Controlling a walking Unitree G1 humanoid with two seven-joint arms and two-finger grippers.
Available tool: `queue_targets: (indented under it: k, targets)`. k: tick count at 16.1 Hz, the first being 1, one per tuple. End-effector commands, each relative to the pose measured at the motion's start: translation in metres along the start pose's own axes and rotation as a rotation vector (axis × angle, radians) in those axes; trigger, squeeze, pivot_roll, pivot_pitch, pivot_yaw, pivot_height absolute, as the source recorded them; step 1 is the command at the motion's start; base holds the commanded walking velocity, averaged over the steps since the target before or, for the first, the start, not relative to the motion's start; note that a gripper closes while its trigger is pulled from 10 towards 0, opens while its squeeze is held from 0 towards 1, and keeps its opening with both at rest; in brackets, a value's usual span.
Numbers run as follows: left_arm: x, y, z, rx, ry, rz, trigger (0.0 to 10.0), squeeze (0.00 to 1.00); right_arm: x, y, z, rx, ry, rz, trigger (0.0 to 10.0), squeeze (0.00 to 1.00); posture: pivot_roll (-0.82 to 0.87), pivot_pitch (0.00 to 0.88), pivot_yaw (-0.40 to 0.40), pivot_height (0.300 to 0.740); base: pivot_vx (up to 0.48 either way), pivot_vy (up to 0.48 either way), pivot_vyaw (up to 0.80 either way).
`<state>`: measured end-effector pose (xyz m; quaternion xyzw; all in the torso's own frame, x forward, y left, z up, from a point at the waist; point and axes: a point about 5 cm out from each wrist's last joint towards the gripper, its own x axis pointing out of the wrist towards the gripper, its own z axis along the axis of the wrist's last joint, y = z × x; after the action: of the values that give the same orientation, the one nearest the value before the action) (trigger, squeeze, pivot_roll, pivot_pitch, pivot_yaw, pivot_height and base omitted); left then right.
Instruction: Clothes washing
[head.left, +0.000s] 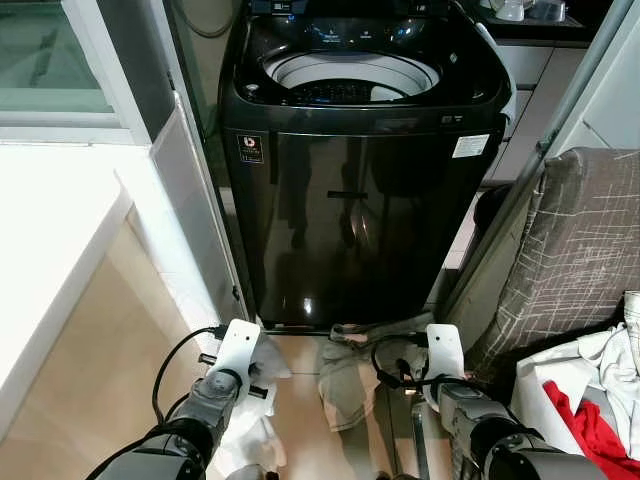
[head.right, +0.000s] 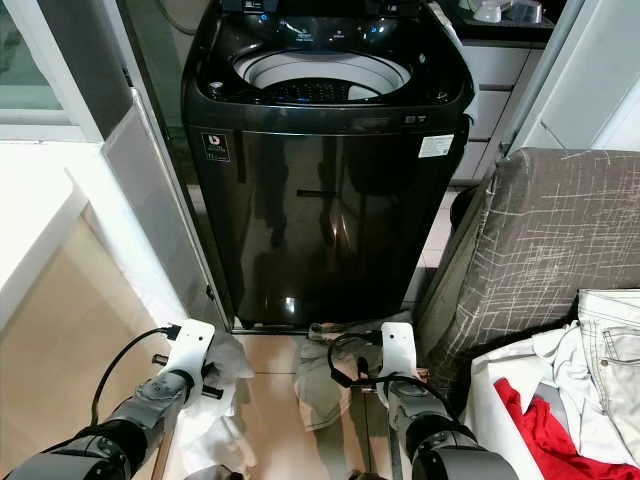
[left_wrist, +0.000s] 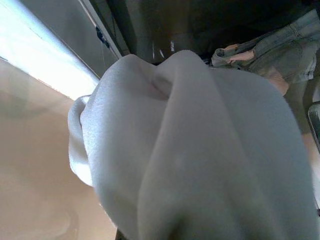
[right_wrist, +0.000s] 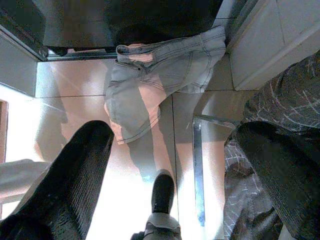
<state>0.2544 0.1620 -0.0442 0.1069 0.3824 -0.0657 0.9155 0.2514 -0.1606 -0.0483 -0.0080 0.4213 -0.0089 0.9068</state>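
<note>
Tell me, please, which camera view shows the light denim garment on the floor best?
The right wrist view: the denim garment lies spread out in full on the tiles beyond the open right gripper. Both eye views show it partly behind the arms, and the left wrist view shows it partly hidden behind the white cloth.

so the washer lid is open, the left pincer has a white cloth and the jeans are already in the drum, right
Not quite. The jeans are not in the drum; the right wrist view shows them lying on the floor in front of the washer, below the open right pincer. The rest holds: the lid is open, and the left pincer has a white cloth.
</note>
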Motion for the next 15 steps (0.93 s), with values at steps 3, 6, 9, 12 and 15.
queue_targets:
  k: [3, 6, 9, 12, 15]
  targets:
    - [0.0002, -0.0027, 0.0011, 0.015, -0.007, -0.002, 10.0, 0.00, -0.0003, -0.0023, -0.0038, -0.019, 0.017, 0.000, 10.0, 0.00, -0.10, 0.000, 0.007, 0.731, 0.000, 0.000, 0.00]
    - [0.0003, -0.0032, 0.0012, 0.010, -0.006, -0.001, 10.0, 0.00, -0.0003, -0.0024, -0.0029, -0.025, 0.017, 0.002, 10.0, 0.00, -0.10, 0.000, 0.001, 0.731, 0.000, 0.000, 0.00]
    - [0.0000, -0.0028, -0.0006, 0.005, -0.002, 0.001, 10.0, 0.00, -0.0002, -0.0018, -0.0019, -0.030, 0.016, 0.005, 10.0, 0.00, -0.09, 0.000, 0.000, 0.731, 0.000, 0.000, 0.00]
    - [-0.0001, -0.0024, -0.0010, 0.004, 0.000, 0.004, 10.0, 0.00, 0.0000, -0.0013, -0.0010, -0.030, 0.016, 0.005, 10.0, 0.00, -0.09, 0.000, 0.000, 0.731, 0.000, 0.000, 0.00]
    - [0.0002, -0.0027, 0.0006, 0.005, -0.004, 0.002, 10.0, 0.00, 0.0001, -0.0010, 0.0005, -0.029, 0.012, 0.006, 10.0, 0.00, -0.09, 0.000, 0.002, 0.731, 0.000, 0.000, 0.00]
